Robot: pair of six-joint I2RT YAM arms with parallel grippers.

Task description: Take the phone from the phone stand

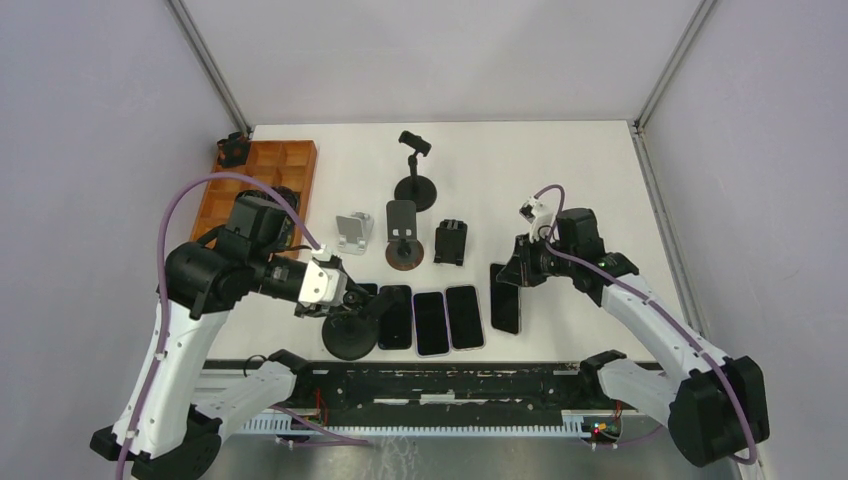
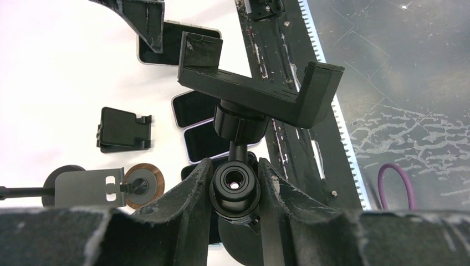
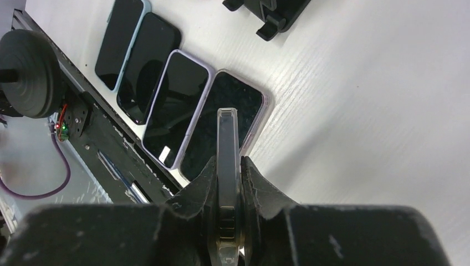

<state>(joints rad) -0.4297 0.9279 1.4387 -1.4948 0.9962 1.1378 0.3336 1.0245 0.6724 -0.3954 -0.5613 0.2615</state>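
My left gripper (image 1: 335, 292) is shut on the neck joint (image 2: 235, 188) of a black phone stand (image 1: 350, 335) with a round base, near the table's front edge. In the left wrist view, the stand's clamp cradle (image 2: 258, 88) is empty. My right gripper (image 1: 518, 272) is shut on a dark phone (image 1: 505, 298), to the right of the stand and apart from it. In the right wrist view, the phone (image 3: 227, 138) stands on edge between the fingers (image 3: 202, 180), just above the table and beside the phones lying there.
Several phones (image 1: 430, 322) lie in a row near the front edge. Behind them stand a silver folding stand (image 1: 352, 232), a grey stand on a wooden disc (image 1: 402, 238), a black folding stand (image 1: 450, 242) and a tall black stand (image 1: 415, 178). An orange tray (image 1: 262, 185) sits at the far left.
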